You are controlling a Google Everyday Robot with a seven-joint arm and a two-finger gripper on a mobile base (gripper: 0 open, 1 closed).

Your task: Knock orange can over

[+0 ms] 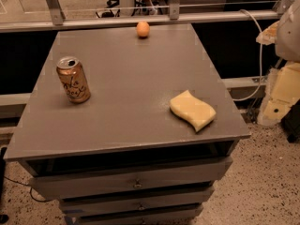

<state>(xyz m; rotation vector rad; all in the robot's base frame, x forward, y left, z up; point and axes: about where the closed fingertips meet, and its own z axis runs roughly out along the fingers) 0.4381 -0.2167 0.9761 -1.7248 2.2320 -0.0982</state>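
One shiny orange-gold aluminium can point(73, 79) stands upright at 9 o'clock on the grey cabinet top point(136, 121). One small orange ball point(143, 29) at 12, one wavy yellow sponge point(192, 109) at 4. The gripper point(280, 95) hangs off-table at 3 o'clock; opening and load: cannot tell. Best approach: cross over and strike the can high.

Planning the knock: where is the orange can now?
Camera view: the orange can stands upright on the left of the cabinet top, far from the sponge; the gripper hangs beyond its right edge.
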